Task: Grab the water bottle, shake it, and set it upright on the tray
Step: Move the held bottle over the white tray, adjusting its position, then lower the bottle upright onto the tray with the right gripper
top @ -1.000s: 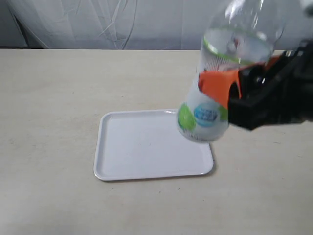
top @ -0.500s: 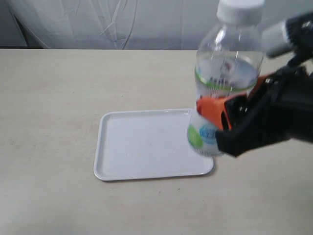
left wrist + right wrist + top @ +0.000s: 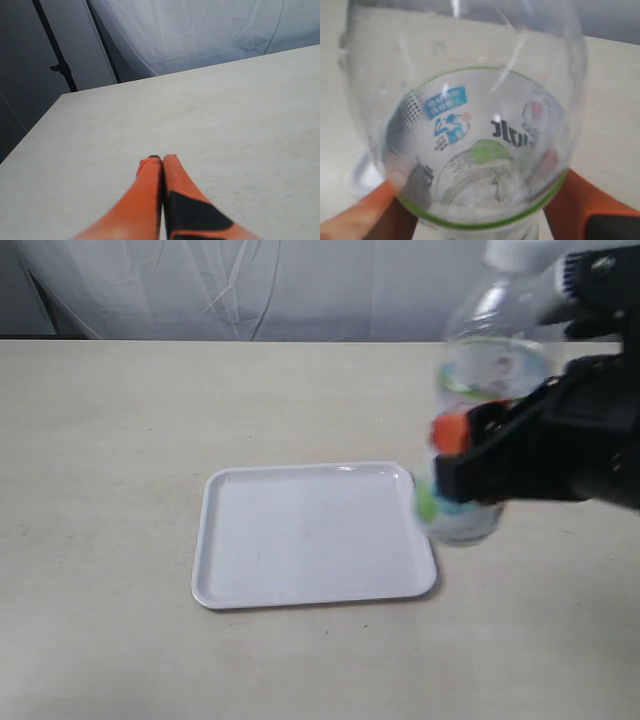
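Note:
The water bottle, clear with a white cap and a green and blue label, hangs nearly upright in the air just past the right edge of the tray. My right gripper is shut on its labelled middle, one orange finger showing on the tray side. The right wrist view is filled by the bottle, with orange fingers on either side of it. The white tray lies flat on the table with nothing on it. My left gripper is shut on nothing, well above bare table, outside the exterior view.
A beige table spreads around the tray, with a white curtain behind its far edge. A dark stand and the table's edge show in the left wrist view.
The bottle has swung from a tilt over the tray's right end to nearly upright, and moved right off the tray's edge with my right gripper. The left gripper shows no change.

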Robot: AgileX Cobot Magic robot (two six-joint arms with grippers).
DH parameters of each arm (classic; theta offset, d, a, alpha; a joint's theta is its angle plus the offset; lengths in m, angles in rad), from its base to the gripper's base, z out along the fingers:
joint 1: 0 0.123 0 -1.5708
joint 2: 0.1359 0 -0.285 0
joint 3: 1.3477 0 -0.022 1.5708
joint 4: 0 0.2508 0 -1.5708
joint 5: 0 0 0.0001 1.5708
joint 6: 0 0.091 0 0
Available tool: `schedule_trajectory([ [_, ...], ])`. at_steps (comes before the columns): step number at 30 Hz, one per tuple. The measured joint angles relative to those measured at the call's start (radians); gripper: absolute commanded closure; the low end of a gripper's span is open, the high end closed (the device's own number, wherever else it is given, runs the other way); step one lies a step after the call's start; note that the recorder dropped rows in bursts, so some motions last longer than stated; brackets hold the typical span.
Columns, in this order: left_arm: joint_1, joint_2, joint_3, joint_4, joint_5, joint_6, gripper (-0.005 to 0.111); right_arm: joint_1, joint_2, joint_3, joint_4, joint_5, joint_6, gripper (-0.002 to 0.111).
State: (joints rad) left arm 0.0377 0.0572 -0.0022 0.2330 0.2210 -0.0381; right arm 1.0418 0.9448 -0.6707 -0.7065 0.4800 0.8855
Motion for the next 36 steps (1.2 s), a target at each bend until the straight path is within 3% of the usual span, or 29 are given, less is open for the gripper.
schedule_trajectory([
  [2,0.0,0.0,0.0,0.0,0.0,0.0,0.107,0.055,0.011,0.001,0.162,-0.194,-0.272,0.109],
  [3,0.0,0.0,0.0,0.0,0.0,0.0,0.107,0.056,0.011,-0.008,0.168,-0.214,-0.306,0.109],
  [5,0.0,0.0,0.0,0.0,0.0,0.0,0.107,-0.013,0.013,-0.032,0.125,-0.179,-0.195,0.109],
  [7,0.0,0.0,0.0,0.0,0.0,0.0,0.107,-0.031,0.024,-0.032,0.217,-0.12,-0.074,0.109],
  [10,0.0,0.0,0.0,0.0,0.0,0.0,0.107,0.053,0.008,-0.036,0.356,-0.122,-0.316,0.109],
  [14,0.0,0.0,0.0,0.0,0.0,0.0,0.107,0.005,-0.003,-0.052,0.133,-0.136,-0.115,0.109],
  [16,0.0,0.0,0.0,0.0,0.0,0.0,0.107,-0.016,0.025,-0.05,0.083,-0.126,-0.024,0.109],
  [20,0.0,0.0,0.0,0.0,0.0,0.0,0.107,-0.013,0.089,-0.032,0.056,-0.083,-0.075,0.109],
  [25,0.0,0.0,0.0,0.0,0.0,0.0,0.107,-0.057,0.11,-0.027,-0.051,-0.005,0.168,0.109],
  [31,0.0,0.0,0.0,0.0,0.0,0.0,0.107,-0.017,0.075,-0.083,0.07,-0.068,0.054,0.109],
  [36,0.0,0.0,0.0,0.0,0.0,0.0,0.107,-0.015,-0.001,-0.14,0.027,-0.099,0.038,0.109],
])
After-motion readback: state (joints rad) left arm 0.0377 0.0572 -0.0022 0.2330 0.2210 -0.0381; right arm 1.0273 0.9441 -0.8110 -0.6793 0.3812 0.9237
